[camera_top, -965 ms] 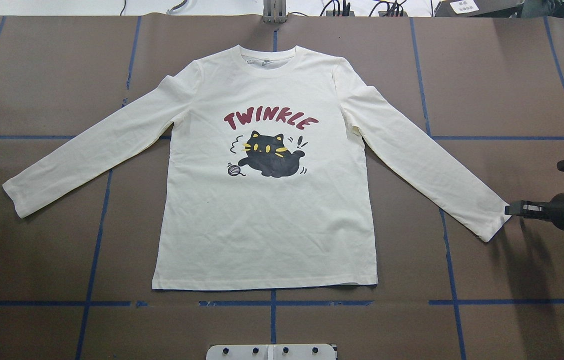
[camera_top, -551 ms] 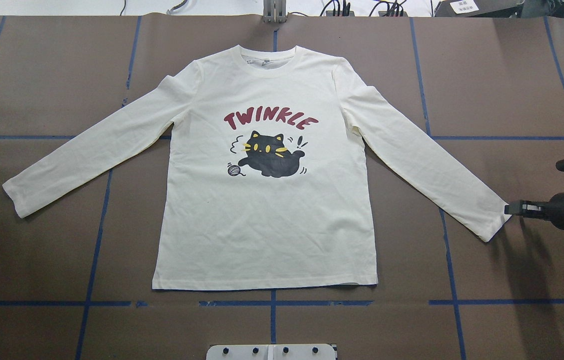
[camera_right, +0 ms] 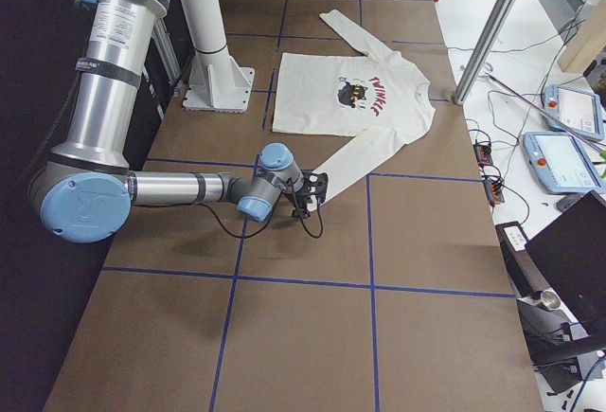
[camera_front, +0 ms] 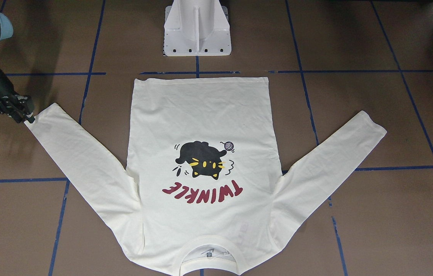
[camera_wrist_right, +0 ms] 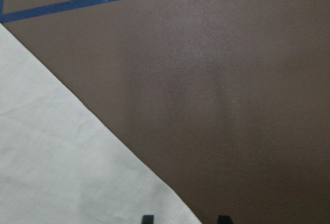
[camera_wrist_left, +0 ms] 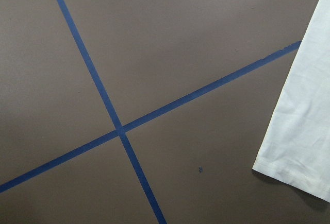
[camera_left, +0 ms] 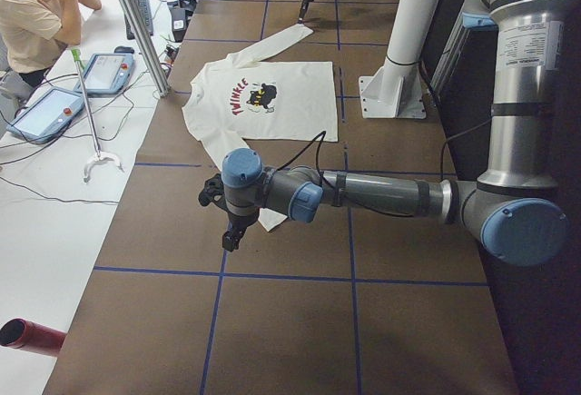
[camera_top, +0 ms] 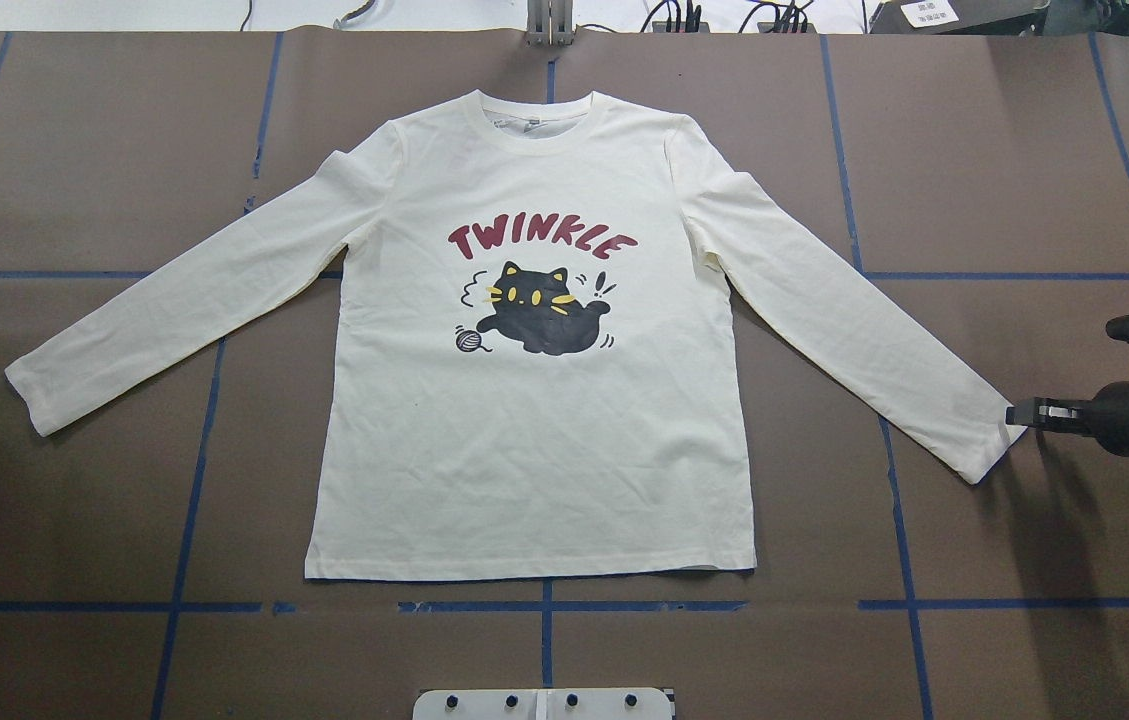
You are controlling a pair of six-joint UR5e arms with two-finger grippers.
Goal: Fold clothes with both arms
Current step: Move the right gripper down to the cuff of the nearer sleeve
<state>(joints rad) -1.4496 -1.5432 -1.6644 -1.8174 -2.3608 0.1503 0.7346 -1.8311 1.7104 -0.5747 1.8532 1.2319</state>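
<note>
The cream T-shirt [camera_top: 534,440] with the black cat print and "TWINKLE" lettering lies flat, face up, sleeves spread, on the brown table; it also shows in the front-facing view [camera_front: 201,115]. My right gripper [camera_top: 1016,411] sits low at the right sleeve's cuff [camera_top: 979,445]. In the right wrist view its two fingertips [camera_wrist_right: 148,219] stand apart, one over the sleeve [camera_wrist_right: 62,172] and one over the table, so it is open. My left gripper [camera_left: 231,234] hovers just beyond the left cuff [camera_wrist_left: 304,141]; it shows only in the exterior left view, and it is open.
The white pedestal base [camera_front: 197,30] stands behind the shirt's hem. Blue tape lines [camera_top: 544,606] cross the table. An operator [camera_left: 36,14] sits beside the table's far side, with teach pendants [camera_right: 559,161] and cables on a white bench.
My right gripper has crept slightly left, closer onto the right cuff. The shirt has not moved.
</note>
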